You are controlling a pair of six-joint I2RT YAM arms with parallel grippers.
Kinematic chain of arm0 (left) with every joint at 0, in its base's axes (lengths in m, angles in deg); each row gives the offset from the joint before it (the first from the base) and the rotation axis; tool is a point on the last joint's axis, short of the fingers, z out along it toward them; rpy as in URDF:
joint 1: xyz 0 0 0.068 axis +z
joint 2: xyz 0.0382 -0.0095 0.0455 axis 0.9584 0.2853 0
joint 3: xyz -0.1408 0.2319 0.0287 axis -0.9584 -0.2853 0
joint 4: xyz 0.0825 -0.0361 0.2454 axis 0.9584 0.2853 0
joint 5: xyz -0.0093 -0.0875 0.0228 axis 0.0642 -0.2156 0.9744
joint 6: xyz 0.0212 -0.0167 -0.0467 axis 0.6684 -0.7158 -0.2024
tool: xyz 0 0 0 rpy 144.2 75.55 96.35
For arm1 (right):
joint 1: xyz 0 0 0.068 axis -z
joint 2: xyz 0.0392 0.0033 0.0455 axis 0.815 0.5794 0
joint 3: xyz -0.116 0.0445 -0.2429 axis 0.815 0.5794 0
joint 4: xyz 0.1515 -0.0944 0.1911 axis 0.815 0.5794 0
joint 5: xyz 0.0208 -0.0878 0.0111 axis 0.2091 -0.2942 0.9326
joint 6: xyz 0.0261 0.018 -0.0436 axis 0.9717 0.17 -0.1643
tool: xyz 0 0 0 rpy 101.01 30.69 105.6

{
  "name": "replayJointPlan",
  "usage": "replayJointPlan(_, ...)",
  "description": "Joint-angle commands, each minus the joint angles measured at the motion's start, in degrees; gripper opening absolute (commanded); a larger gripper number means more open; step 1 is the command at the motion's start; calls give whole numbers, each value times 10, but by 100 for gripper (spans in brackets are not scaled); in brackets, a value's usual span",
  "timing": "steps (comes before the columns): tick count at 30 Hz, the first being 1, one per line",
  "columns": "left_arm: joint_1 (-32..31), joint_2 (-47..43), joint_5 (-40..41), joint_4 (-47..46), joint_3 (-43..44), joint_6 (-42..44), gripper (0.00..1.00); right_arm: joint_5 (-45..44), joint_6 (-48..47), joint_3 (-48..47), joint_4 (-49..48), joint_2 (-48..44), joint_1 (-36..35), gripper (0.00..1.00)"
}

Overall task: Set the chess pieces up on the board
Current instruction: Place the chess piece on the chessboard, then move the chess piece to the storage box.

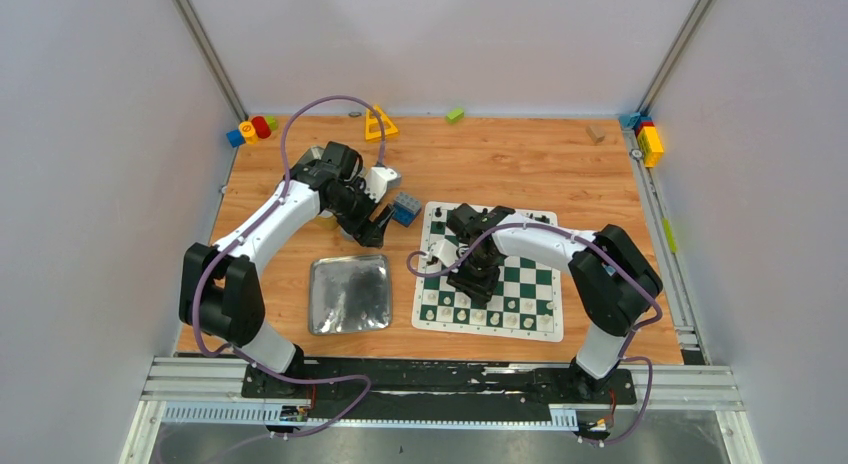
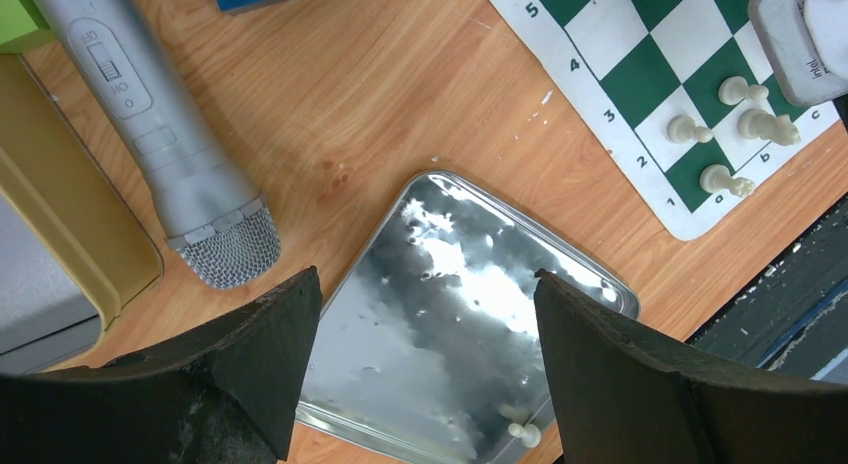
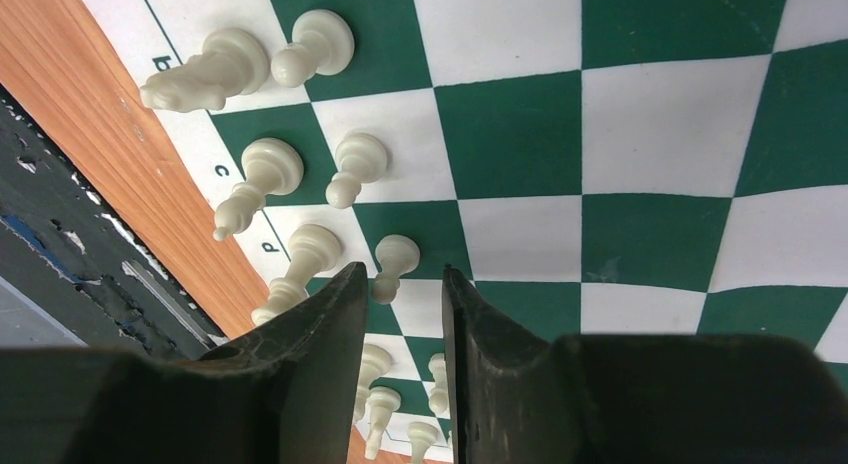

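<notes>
Student: Where do we place the cream pawn (image 3: 397, 254) relative to the right gripper (image 3: 400, 284)?

Tutor: We find it standing on the board (image 3: 620, 124), right at the mouth of the two dark fingers (image 3: 320, 324). These are parted by a narrow gap, and neither visibly pinches the pawn. Other cream chess pieces (image 3: 270, 174) stand in rows along the board's near edge, beside and beneath the gripper.

Student: And the left gripper (image 2: 425, 284)?

Tutor: We see it spread wide and holding nothing, by the far edge of the silver tray (image 2: 470, 324) and well apart from the board. One small cream piece (image 2: 522, 434) lies inside the tray near its rim. A grey microphone (image 2: 170, 134) rests on the desk beside the tray.

Student: What do we note of the surface and the room?

Tutor: The desk (image 1: 500, 164) is orange-brown wood grain. The board lies on its right half toward the near edge, with the tray just to its left. Coloured blocks (image 1: 250, 129) sit in the far left corner, and a yellow triangle (image 1: 380, 124) lies along the far edge. Plain pale walls (image 1: 100, 134) enclose three sides.
</notes>
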Motion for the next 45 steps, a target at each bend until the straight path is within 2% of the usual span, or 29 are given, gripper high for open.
replayJointPlan(1, 4, -36, 11, -16, -13, 8, 86, -8, 3, -22, -12, -16, 6, 36)
replayJointPlan(7, 6, -64, 57, -7, -47, 44, 86, -3, 5, -42, -14, -49, 25, 40)
replayJointPlan(10, 6, -91, 77, 9, -83, 98, 87, 11, 7, -56, -14, -69, 35, 41)
replayJointPlan(16, 6, -138, 99, 97, -156, 202, 86, 26, 16, -69, -34, -110, 45, 41)
replayJointPlan(22, 5, -147, 99, 143, -212, 235, 83, 37, 26, -60, -61, -124, 52, 39)
replayJointPlan(28, 4, -149, 106, 138, -246, 272, 79, 39, 32, -41, -71, -135, 52, 38)
replayJointPlan(32, -6, -163, 112, 120, -270, 288, 70, 33, 34, -24, -74, -147, 56, 36)
replayJointPlan(38, -64, -204, 178, 68, -314, 311, 62, 24, 36, -14, -75, -159, 69, 34)
replayJointPlan(45, -98, -231, 199, 37, -346, 364, 62, 20, 37, 1, -74, -169, 86, 33)
